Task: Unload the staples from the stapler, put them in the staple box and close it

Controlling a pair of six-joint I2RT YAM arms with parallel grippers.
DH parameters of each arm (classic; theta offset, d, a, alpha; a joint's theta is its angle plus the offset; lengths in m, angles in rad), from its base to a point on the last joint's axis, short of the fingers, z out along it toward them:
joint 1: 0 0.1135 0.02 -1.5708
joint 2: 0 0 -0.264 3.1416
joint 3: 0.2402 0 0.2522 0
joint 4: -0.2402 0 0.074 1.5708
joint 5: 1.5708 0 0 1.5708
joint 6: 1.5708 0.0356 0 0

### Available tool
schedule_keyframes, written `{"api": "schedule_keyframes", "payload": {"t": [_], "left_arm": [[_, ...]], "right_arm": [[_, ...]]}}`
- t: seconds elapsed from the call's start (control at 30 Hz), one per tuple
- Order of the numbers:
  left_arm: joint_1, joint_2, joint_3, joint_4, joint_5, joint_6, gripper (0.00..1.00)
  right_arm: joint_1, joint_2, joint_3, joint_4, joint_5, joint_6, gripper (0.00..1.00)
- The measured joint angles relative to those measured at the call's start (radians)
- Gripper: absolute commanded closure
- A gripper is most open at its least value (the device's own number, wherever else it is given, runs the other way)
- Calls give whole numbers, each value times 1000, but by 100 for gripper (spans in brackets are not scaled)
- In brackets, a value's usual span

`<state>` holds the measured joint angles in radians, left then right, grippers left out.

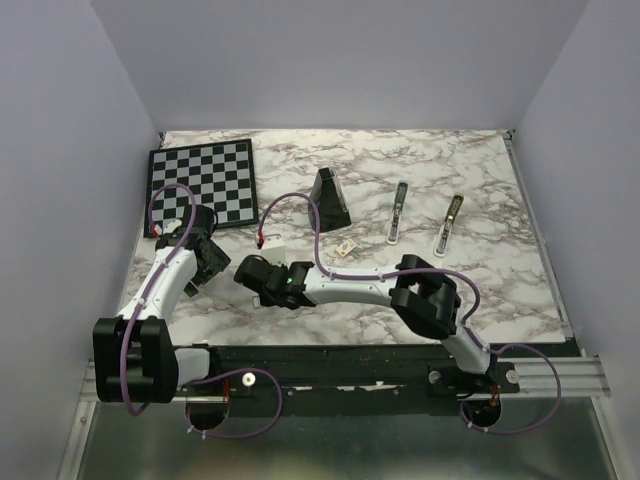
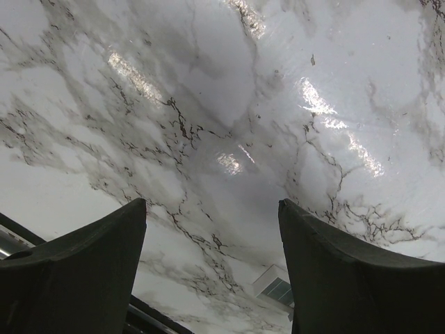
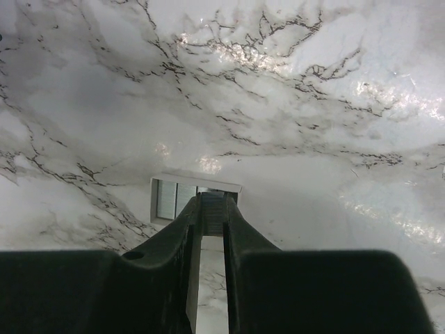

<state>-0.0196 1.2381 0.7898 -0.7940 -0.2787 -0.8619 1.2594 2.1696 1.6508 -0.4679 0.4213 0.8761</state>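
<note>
Left claw [image 2: 212, 203] stands wide open and holds nothing, low over the marble table [image 1: 500, 280] at its left side. The right claw [image 3: 212, 202], stretched across to just beside it, is nearly closed, with only a thin slit between its fingers [image 3: 174, 240] and a small grey block gripped there. Farther out, the staples [image 1: 347, 249] lie loose as a small pale strip just beyond the right arm [image 1: 345, 287], and past them the stapler [image 1: 398, 213] lies flat, apart from the strip, between a black wedge [image 1: 330, 197] and an olive-brown bar [image 1: 450, 223] — a chessboard [image 1: 203, 184] sits at the far left.
</note>
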Motion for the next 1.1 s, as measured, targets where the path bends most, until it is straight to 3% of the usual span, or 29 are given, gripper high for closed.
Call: {"api": "schedule_keyframes", "payload": {"t": [0.73, 1.1], "left_arm": [[0, 0, 0, -1, 0, 0, 18], [0, 0, 1, -1, 0, 0, 18]], "right_arm": [[0, 30, 45, -34, 15, 20, 75], [10, 30, 50, -55, 30, 33, 66]]}}
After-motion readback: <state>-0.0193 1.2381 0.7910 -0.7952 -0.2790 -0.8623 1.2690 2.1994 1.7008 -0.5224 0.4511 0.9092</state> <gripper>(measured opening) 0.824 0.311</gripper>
